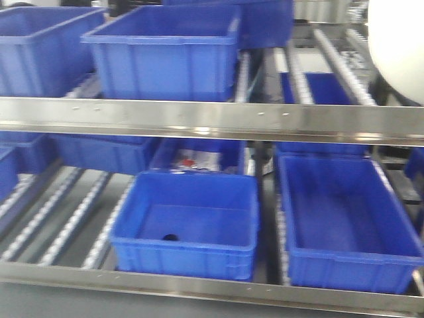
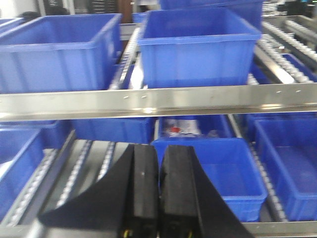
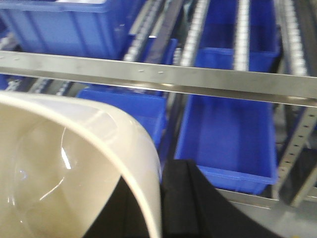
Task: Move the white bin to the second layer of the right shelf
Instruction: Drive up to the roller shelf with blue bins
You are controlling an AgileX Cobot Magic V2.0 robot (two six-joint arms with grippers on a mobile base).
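The white bin fills the lower left of the right wrist view, glossy and cream-coloured, with its thin rim curving down between the black fingers. My right gripper is shut on that wall, one finger inside and one outside. In the front view the bin hangs at the top right, beside the upper roller level. The right shelf's roller rows slope behind a riveted steel front bar. My left gripper is shut with nothing in it, in front of the lower level.
Blue crates stand on the upper level's left and middle. More blue crates sit on the lower level, with bare rollers at its left. A steel upright rises at the right edge.
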